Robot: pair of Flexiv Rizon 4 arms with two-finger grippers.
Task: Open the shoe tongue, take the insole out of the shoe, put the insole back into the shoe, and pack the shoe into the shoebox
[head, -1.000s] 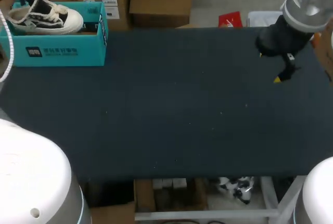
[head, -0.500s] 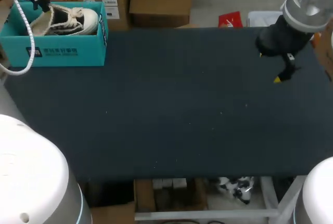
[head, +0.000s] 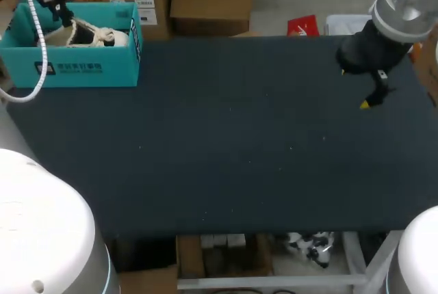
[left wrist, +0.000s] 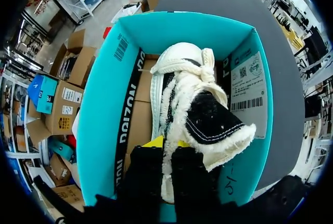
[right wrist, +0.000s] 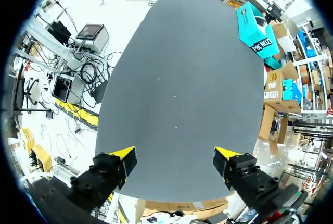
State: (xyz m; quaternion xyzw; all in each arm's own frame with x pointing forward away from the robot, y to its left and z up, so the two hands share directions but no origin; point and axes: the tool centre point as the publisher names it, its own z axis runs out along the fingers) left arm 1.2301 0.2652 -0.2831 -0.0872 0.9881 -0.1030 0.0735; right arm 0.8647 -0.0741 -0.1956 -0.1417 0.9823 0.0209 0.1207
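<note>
Shoe [head: 92, 34]: we find it lowered further into shoebox [head: 68, 68].
Left fingers [left wrist: 151, 161]: clamped on shoe.
Right fingers [right wrist: 122, 157]: apart above tabletop [right wrist: 182, 78].

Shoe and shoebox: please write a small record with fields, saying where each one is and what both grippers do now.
shoe: lying inside the shoebox, toe pointing away from the left gripper
shoebox: teal, open, at the table's far left corner
left gripper: fingers shut on the shoe
right gripper: fingers open, above bare table
</note>
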